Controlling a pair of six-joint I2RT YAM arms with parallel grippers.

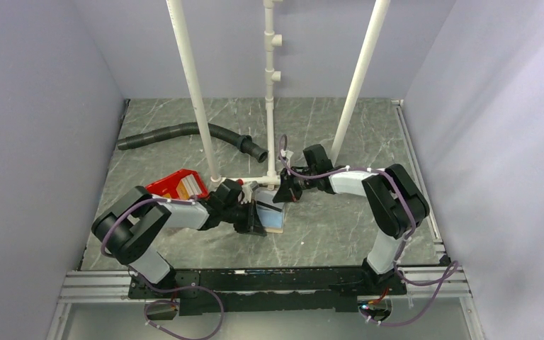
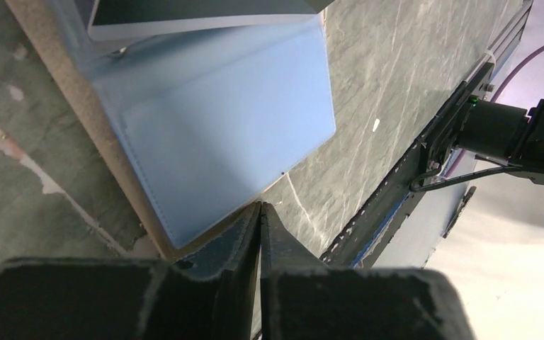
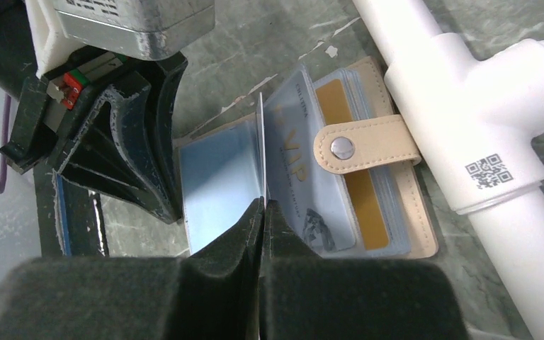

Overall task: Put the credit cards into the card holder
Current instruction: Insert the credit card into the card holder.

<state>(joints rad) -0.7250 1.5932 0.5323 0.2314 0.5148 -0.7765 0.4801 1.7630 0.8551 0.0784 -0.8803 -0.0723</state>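
Observation:
The card holder (image 1: 275, 216) lies open on the table, with a tan cover, pale blue sleeves and a snap tab (image 3: 365, 145). My right gripper (image 3: 262, 205) is shut on a thin credit card (image 3: 261, 142). It holds the card on edge, upright between the holder's sleeves (image 3: 219, 177). A pale card marked VIP (image 3: 297, 166) and a gold card (image 3: 358, 191) sit in sleeves to its right. My left gripper (image 2: 261, 207) is shut at the holder's tan edge (image 2: 142, 219), beside a blue sleeve (image 2: 219, 134). In the right wrist view its fingers (image 3: 131, 149) touch the holder's left side.
A white pipe frame (image 3: 482, 120) lies right against the holder's far side, with upright posts (image 1: 195, 92) behind. A red bin (image 1: 177, 185) sits left of the grippers. A black corrugated hose (image 1: 184, 132) lies at the back. The table's front rail (image 2: 425, 156) is near.

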